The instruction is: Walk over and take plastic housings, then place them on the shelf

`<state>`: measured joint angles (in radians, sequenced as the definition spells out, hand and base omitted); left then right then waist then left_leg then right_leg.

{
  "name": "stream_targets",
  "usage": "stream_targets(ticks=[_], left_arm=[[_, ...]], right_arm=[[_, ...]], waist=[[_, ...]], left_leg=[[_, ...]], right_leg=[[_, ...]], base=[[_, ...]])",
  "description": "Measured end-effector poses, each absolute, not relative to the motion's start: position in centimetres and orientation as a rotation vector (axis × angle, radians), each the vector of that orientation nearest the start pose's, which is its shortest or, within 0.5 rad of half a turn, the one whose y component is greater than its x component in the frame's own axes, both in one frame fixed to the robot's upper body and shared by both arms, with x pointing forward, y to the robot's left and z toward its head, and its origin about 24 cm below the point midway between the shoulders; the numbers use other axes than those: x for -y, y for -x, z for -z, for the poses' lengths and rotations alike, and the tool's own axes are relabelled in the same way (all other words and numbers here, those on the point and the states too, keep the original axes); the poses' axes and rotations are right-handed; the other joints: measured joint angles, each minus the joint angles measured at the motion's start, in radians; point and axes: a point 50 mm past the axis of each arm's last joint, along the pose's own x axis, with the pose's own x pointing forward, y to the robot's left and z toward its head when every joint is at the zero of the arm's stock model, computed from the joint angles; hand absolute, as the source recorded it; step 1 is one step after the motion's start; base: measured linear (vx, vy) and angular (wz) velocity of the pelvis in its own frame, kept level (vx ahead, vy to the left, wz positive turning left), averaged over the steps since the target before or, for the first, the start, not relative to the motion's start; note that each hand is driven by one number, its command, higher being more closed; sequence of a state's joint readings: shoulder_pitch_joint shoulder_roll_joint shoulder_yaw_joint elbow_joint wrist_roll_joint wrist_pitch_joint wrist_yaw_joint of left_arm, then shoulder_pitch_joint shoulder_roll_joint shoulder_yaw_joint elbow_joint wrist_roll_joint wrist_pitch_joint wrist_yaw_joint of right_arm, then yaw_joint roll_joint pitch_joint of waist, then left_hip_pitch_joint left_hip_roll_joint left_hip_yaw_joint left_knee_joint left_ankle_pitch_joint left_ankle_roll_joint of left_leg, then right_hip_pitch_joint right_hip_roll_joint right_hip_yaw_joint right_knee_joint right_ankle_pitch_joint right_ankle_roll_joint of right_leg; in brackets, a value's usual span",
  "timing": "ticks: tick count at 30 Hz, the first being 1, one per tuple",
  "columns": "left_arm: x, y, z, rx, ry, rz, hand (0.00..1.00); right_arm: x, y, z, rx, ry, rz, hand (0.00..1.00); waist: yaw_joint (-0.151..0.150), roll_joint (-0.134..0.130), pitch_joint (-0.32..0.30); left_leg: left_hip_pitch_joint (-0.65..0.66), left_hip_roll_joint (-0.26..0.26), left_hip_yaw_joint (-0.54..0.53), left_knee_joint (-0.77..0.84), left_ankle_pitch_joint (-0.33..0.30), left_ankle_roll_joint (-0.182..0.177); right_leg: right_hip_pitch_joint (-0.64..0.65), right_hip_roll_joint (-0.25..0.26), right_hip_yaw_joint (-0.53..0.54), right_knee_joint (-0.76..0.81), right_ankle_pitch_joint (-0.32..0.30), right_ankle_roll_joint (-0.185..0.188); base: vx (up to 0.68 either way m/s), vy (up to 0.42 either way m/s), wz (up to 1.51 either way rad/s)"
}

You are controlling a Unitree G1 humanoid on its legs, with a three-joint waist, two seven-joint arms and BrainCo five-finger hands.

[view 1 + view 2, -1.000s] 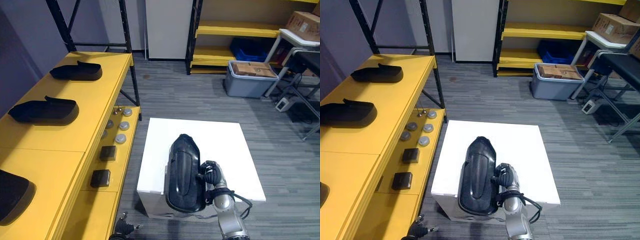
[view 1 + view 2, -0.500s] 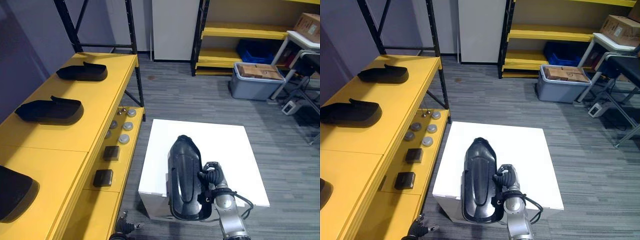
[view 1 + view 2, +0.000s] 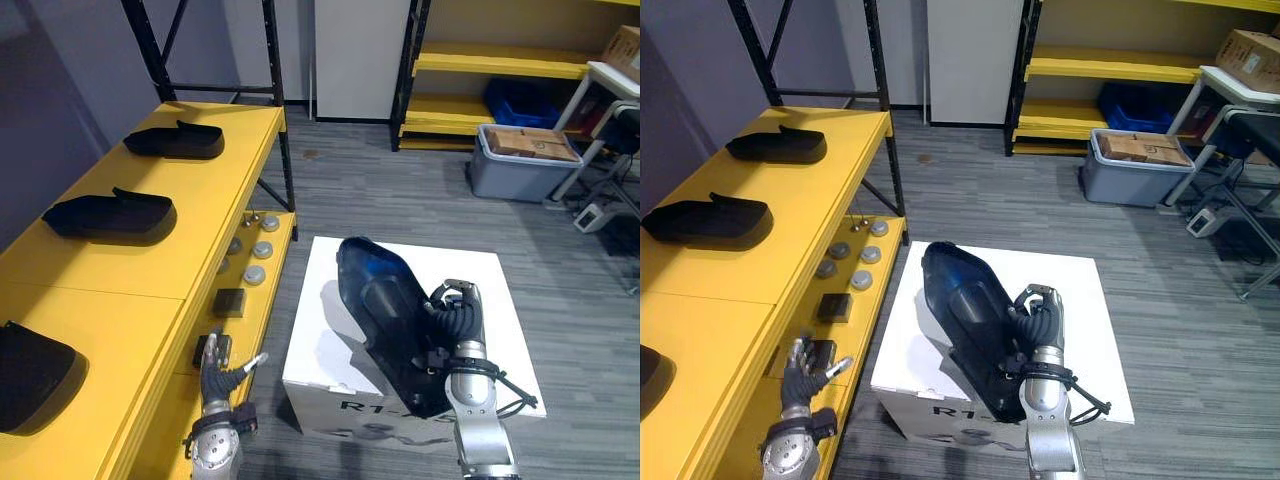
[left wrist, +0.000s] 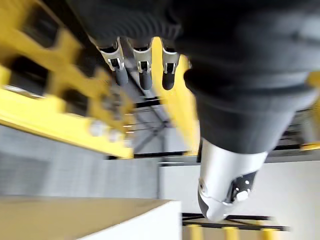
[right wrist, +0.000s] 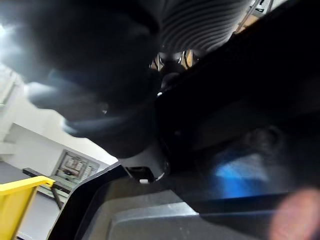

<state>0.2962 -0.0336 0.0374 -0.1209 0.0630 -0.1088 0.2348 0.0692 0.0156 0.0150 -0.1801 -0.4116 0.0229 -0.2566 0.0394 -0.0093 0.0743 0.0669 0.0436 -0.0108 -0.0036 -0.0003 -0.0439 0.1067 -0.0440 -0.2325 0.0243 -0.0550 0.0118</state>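
**Fig.** R hand [image 3: 456,318]: fingers curled round the right edge of a black plastic housing [image 3: 385,320], which is held tilted over the white box [image 3: 480,285], far end raised. L hand [image 3: 215,362]: fingers straight, holding nothing, by the lower tier's front edge of the yellow shelf [image 3: 200,230].

Risks (judged): a one-sided grip on a long shell may let it pivot or slip in walking. Its near end could catch the box's front edge. A wide swing could knock the shelved housings [image 3: 110,215].

Room: grey carpet [image 3: 400,200], black rack upright [image 3: 280,120], grey bin [image 3: 515,172] w/ cartons [image 3: 525,145].
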Motion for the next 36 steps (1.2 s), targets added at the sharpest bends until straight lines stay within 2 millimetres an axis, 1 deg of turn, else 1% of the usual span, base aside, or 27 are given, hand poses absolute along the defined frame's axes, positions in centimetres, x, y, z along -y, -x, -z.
stream_targets(ticks=[1,3,6,11,14,15,19,22,24,26,30,32,33,36], left_arm=[[-17.9,-19.1,-2.3,-0.028,-0.051,-0.343,0.0],[-17.0,-19.6,-4.0,0.059,-0.031,-0.309,0.0],[-15.9,-19.9,-5.2,0.12,0.007,-0.26,0.0],[-14.2,-20.1,-5.7,0.137,0.084,-0.162,0.0],[-12.8,-20.2,-5.9,0.142,0.117,-0.09,0.0],[-11.9,-20.6,-6.3,0.158,0.133,-0.045,0.0],[-10.0,-21.4,-7.5,0.207,0.149,0.041,0.0],[-8.8,-22.0,-7.6,0.207,0.151,0.094,0.0],[-7.6,-22.3,-7.3,0.189,0.146,0.137,0.0],[-7.1,-22.5,-7.1,0.175,0.142,0.147,0.0],[-6.8,-23.0,-6.9,0.158,0.131,0.12,0.0],[-6.9,-23.3,-6.8,0.154,0.127,0.095,0.0],[-6.9,-23.4,-6.8,0.152,0.124,0.082,1.0],[-6.9,-23.6,-6.9,0.156,0.107,0.051,1.0]], right_arm=[[15.8,-23.8,-7.1,0.145,0.379,0.282,1.0],[15.6,-24.2,-7.6,0.166,0.37,0.277,1.0],[15.2,-24.7,-8.4,0.205,0.345,0.283,1.0],[14.3,-25.3,-9.4,0.251,0.305,0.272,1.0],[13.7,-26.0,-10.5,0.302,0.288,0.27,1.0],[13.5,-26.3,-11.3,0.332,0.277,0.278,1.0],[12.8,-26.9,-12.6,0.386,0.249,0.276,1.0],[12.1,-27.0,-13.0,0.406,0.23,0.256,1.0],[11.2,-27.0,-13.1,0.413,0.216,0.219,1.0],[10.6,-27.0,-13.3,0.418,0.198,0.195,1.0],[9.3,-26.9,-13.6,0.431,0.156,0.148,1.0],[9.0,-26.8,-13.6,0.432,0.145,0.143,1.0],[8.9,-26.8,-13.6,0.429,0.136,0.138,1.0],[8.8,-26.8,-13.5,0.425,0.112,0.129,1.0]], waist=[[0.0,0.0,0.0],[-0.001,0.001,-0.001],[0.0,0.005,-0.008],[0.001,0.005,-0.029],[0.001,0.005,-0.031],[0.001,0.004,-0.032],[0.0,0.005,-0.038],[0.0,0.005,-0.038],[-0.001,0.005,-0.038],[-0.001,0.005,-0.038],[-0.002,0.006,-0.039],[-0.002,0.005,-0.039],[-0.002,0.005,-0.039],[-0.006,0.005,-0.04]], left_leg=[[0.0,0.0,-0.002,0.0,0.0,0.0],[0.009,0.0,-0.008,-0.001,0.002,0.002],[0.02,-0.001,-0.018,-0.004,0.001,0.003],[0.02,0.0,-0.017,-0.008,0.0,0.006],[0.018,0.001,-0.014,-0.008,0.0,0.005],[0.015,0.001,-0.013,-0.007,0.0,0.005],[0.014,0.001,-0.002,-0.007,0.0,0.005],[0.015,0.001,0.005,-0.007,0.0,0.006],[0.017,0.001,0.008,-0.007,0.0,0.006],[0.018,0.001,0.009,-0.007,0.0,0.006],[0.023,0.002,0.01,-0.008,0.0,0.006],[0.023,0.002,0.01,-0.009,0.0,0.006],[0.023,0.002,0.011,-0.01,0.0,0.006],[0.02,0.001,0.015,-0.011,0.0,0.006]], right_leg=[[0.0,0.0,-0.001,0.0,0.0,0.0],[0.011,0.0,-0.004,0.0,0.0,0.0],[0.019,0.001,-0.009,-0.005,0.0,0.0],[0.019,0.007,-0.007,-0.018,0.002,-0.002],[0.017,0.009,-0.004,-0.016,0.006,-0.006],[0.014,0.011,-0.003,-0.016,0.007,-0.007],[0.012,0.011,0.005,-0.017,0.007,-0.007],[0.015,0.01,0.009,-0.017,0.007,-0.007],[0.014,0.01,0.016,-0.017,0.007,-0.006],[0.015,0.01,0.019,-0.017,0.007,-0.006],[0.014,0.011,0.021,-0.018,0.008,-0.006],[0.012,0.011,0.022,-0.02,0.009,-0.006],[0.011,0.011,0.022,-0.02,0.011,-0.006],[0.01,0.012,0.028,-0.031,0.02,-0.006]], base=[[-0.01,0.011,0.05],[-0.02,0.01,0.06],[-0.06,0.006,0.07],[-0.04,0.007,-0.01],[0.01,0.003,-0.02],[0.03,0.002,-0.03],[0.04,0.007,-0.06],[0.04,0.011,-0.06],[0.01,0.011,-0.07],[0.0,0.012,-0.05],[-0.01,0.007,-0.01],[-0.04,0.017,0.0],[0.0,0.0,0.0],[-0.01,0.024,-0.05]])
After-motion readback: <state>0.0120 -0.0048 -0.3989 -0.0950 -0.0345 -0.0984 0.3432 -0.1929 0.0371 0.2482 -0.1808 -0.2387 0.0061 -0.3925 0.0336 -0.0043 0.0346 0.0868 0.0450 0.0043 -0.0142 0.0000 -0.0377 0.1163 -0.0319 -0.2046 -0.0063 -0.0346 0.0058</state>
